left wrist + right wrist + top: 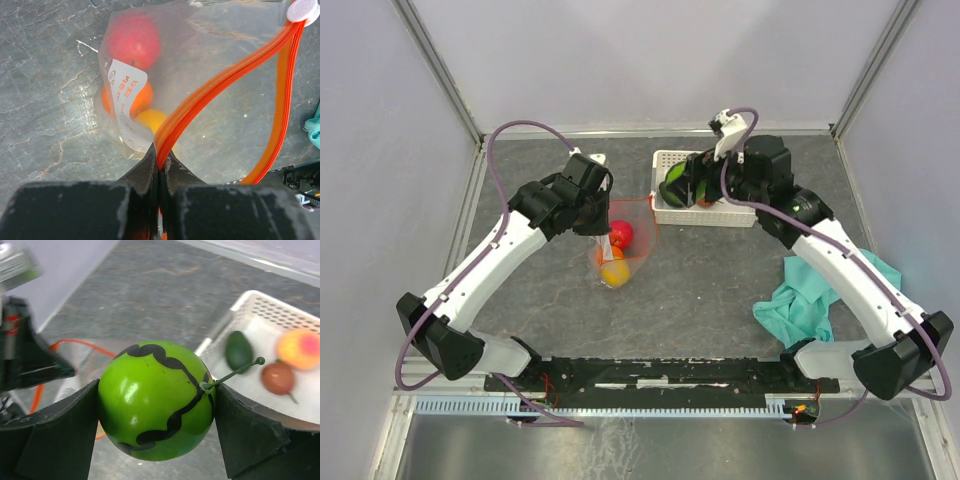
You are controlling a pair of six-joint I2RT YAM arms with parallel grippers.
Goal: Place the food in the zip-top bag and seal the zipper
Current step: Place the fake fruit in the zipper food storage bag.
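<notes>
The clear zip-top bag lies mid-table with its red zipper mouth held open. Inside are a red apple, an orange and a yellow-orange fruit. My left gripper is shut on the zipper strip at the bag's mouth. My right gripper is shut on the green striped melon, held above the left end of the white basket. In the basket lie a dark green avocado, a peach and a brown fruit.
A teal cloth lies at the right near my right arm's base. The white slider tab sits at the zipper's far end. Walls close in the table at the back and sides.
</notes>
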